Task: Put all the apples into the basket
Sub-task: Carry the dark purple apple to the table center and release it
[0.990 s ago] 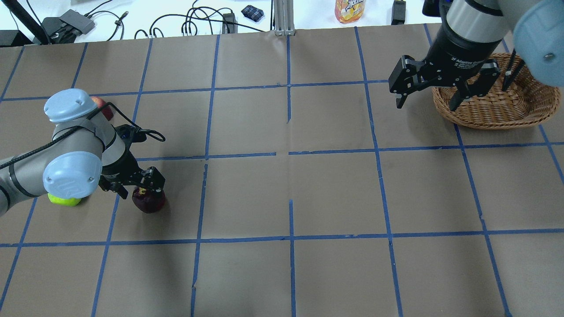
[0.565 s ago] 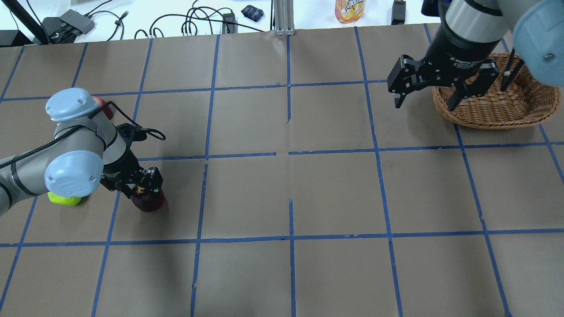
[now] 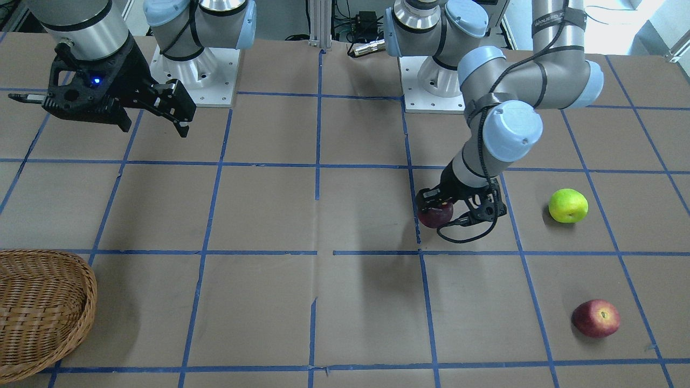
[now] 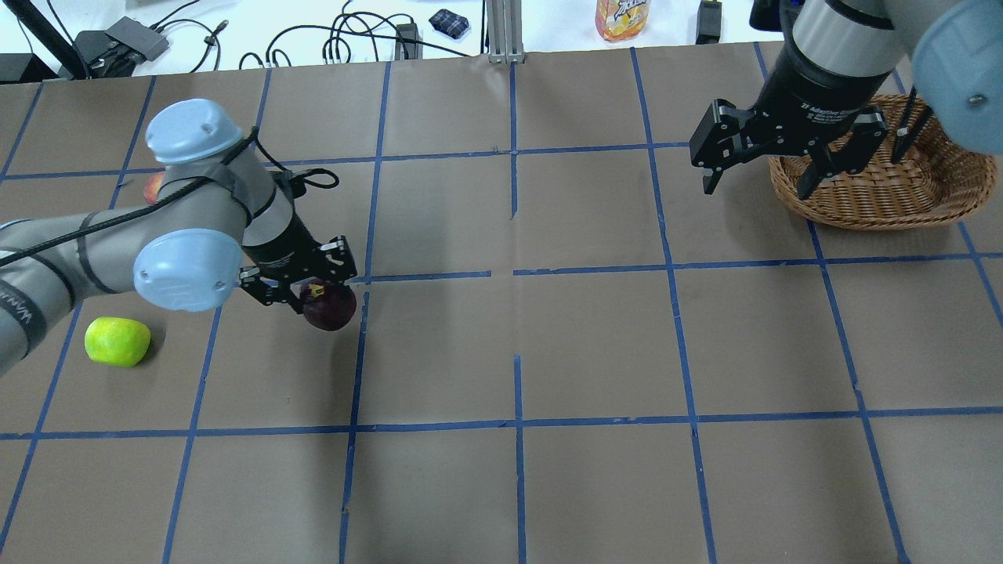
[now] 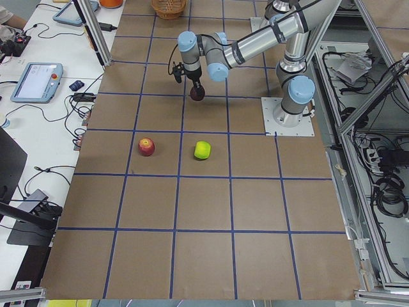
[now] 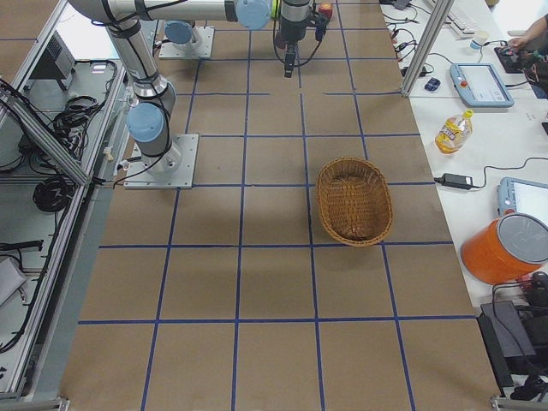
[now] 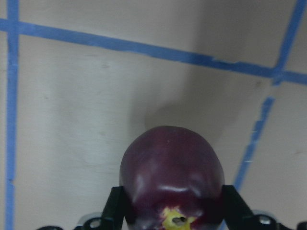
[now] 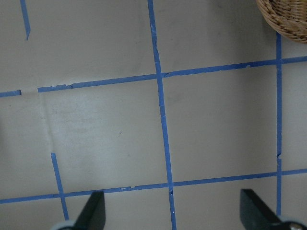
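My left gripper is shut on the dark maroon apple, which fills the lower middle of the left wrist view and hangs just above the brown paper. The yellow-green apple lies on the table to the left of that arm. Half hidden behind the left arm is the red apple, which shows fully in the front view. The wicker basket stands at the far right with no apples in it. Beside its left rim, my right gripper hovers open, holding nothing.
Brown paper with a blue tape grid covers the table. Behind its far edge are cables, an orange drink bottle and small devices. A side bench holds tablets and an orange container. A person's hand rests there.
The left arm has carried the maroon apple to the right and away from the near edge, uncovering the yellow-green apple. The right gripper has barely shifted.
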`<act>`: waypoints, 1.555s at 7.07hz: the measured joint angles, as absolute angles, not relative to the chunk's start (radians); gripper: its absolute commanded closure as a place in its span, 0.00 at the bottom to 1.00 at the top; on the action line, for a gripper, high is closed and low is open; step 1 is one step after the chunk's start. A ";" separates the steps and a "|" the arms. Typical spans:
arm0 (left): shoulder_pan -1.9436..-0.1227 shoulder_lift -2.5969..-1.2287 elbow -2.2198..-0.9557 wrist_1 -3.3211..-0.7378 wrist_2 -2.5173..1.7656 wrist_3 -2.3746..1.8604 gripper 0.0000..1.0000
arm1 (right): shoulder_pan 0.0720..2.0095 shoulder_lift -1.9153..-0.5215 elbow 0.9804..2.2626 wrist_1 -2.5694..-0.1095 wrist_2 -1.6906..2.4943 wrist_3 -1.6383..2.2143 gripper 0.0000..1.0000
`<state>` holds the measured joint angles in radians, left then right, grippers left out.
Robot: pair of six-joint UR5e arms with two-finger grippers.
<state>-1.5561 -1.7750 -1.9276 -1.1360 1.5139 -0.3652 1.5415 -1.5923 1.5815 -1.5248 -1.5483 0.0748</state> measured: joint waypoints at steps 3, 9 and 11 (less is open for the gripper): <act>-1.812 -1.940 -1.735 -1.078 1.484 -0.817 1.00 | 1.540 -1.591 1.583 -1.519 -1.552 0.073 0.00; -1.910 -2.077 -1.629 -0.970 1.454 -0.964 0.00 | 1.532 -1.589 1.607 -1.539 -1.555 0.075 0.00; -1.828 -2.006 -1.601 -1.122 1.450 -0.768 0.00 | 1.533 -1.586 1.608 -1.543 -1.552 0.084 0.00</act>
<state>-1.8279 -2.0064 -1.6009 -1.1224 1.4498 -0.7682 1.5332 -1.5862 1.6080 -1.5430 -1.5524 0.0836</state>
